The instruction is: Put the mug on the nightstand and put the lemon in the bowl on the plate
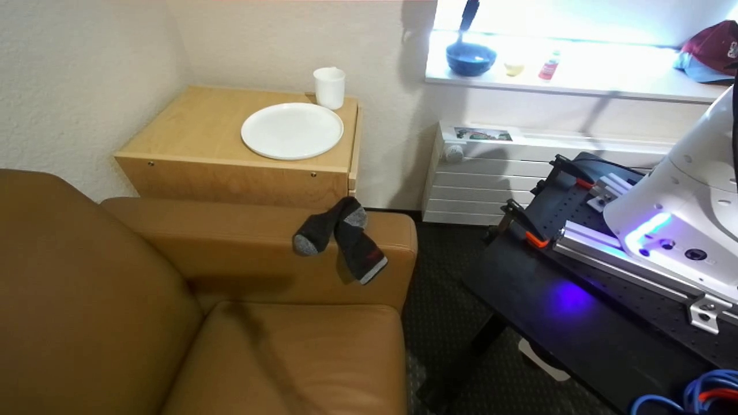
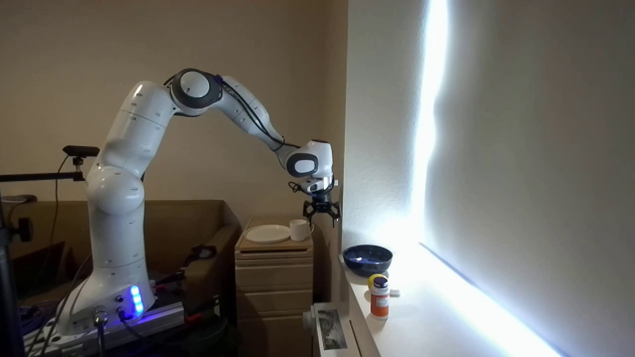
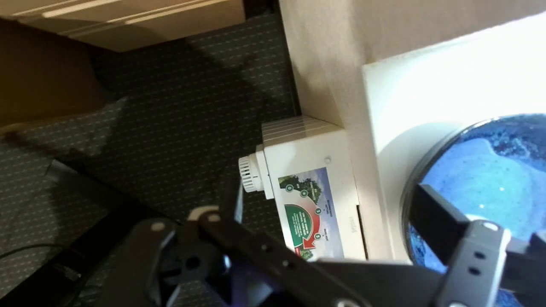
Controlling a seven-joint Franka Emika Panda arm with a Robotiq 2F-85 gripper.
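white mug (image 1: 329,89) looks sorted on the nightstand (image 1: 207,118), so imo bowl (image 2: 366,267) to plate (image 1: 292,131) is up: gripper's (image 2: 321,221) spread wide, nothing held, needs to head right and down

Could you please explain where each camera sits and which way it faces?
In an exterior view, we look down from near the sofa toward the nightstand and windowsill; the arm's base shows, and apparently one finger.
In an exterior view, we look from near the windowsill toward the nightstand; the arm shows from base to open gripper.
In the wrist view, we look down from the wrist past the fingers at floor, radiator and part of the bowl.
Both exterior views share the mug, plate, lemon and bowl.
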